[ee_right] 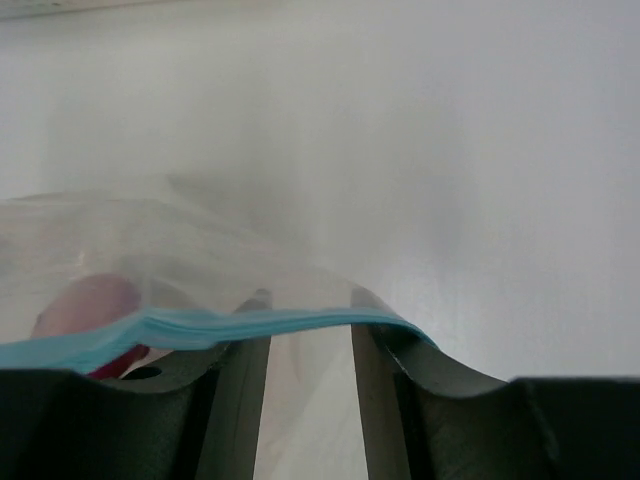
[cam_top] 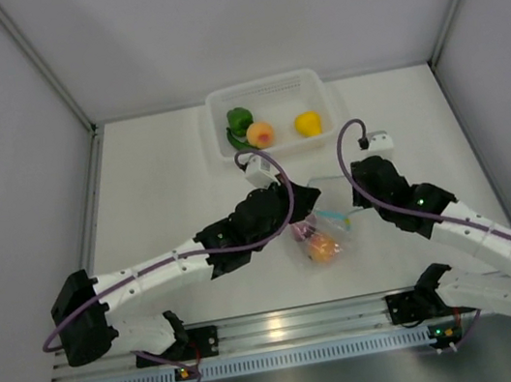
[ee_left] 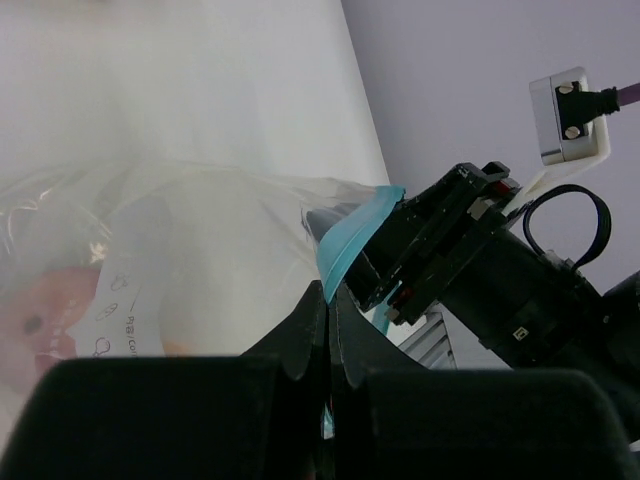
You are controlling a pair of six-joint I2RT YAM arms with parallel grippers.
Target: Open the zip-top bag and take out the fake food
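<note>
White tabletop (cam_top: 166, 186) boxed in by grey walls fills the overhead view. From the lower left of the frame the left arm (cam_top: 151, 272) stretches toward the centre. Its left gripper (ee_left: 328, 305) is pressed together on the edge of the zip-top bag (cam_top: 326, 233); in its wrist view the two fingers meet with a sliver of blue caught between them.

At upper centre, against the back wall, sits a white mesh basket (cam_top: 217, 109). It holds, from left to right, a green pepper (cam_top: 240, 120), a peach-orange fruit (cam_top: 260, 134) and a yellow fruit (cam_top: 307, 123).

Just below the basket, at the middle of the frame, the clear bag hangs between the two wrists. More fake food (cam_top: 322, 246), orange and reddish pieces, shows through the film.

To its right, the right gripper (ee_right: 310, 300) has its jaws apart. The light blue zip strip (ee_right: 200, 325) lies across both fingertips, with clear plastic in the gap. Whether those fingers press on the strip cannot be told. The right arm (cam_top: 478, 232) runs off to the lower right of the frame.
</note>
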